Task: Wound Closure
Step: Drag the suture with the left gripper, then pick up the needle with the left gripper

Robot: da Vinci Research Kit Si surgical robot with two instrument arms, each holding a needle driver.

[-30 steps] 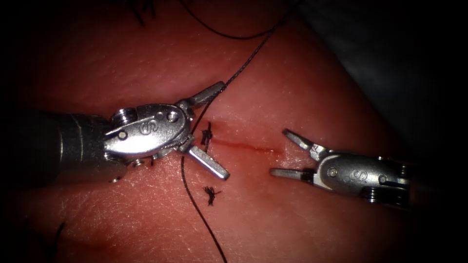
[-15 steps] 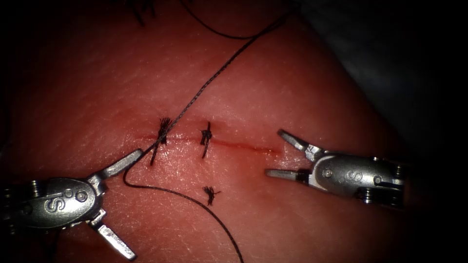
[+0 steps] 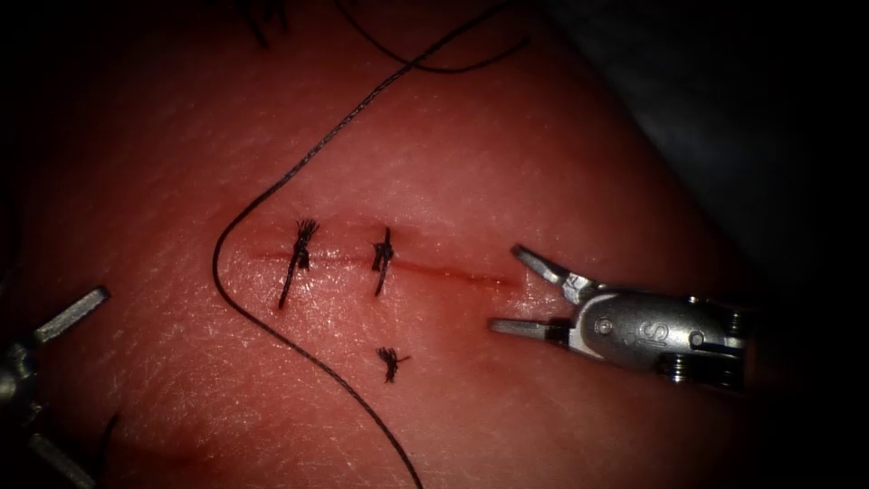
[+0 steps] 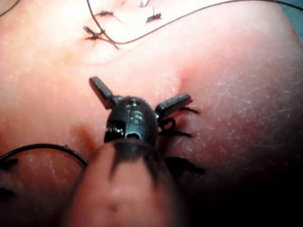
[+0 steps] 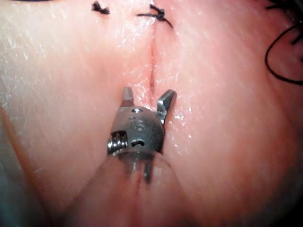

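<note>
— Thread (image 3: 272,195) is lying slack beside 2 knots (image 3: 299,246) on the cut (image 3: 453,273); left gripper (image 3: 63,380) is backing off.

— Both grippers gaping, empty; right gripper (image 3: 518,292) is hovering at the cut's right end. Needle? Can't tell.

Loose dark thread (image 3: 237,217) across stitched tissue (image 3: 507,154)

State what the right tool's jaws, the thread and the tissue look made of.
Right tool: its open, empty jaws look like bright polished metal, glinting silver. Thread: dark and seemingly braided, with a faint twisted texture and frayed tufts at the knots; the fibre cannot be told. Tissue: soft, moist pinkish-red flesh with fine skin creases and a wet sheen beside the cut.
</note>
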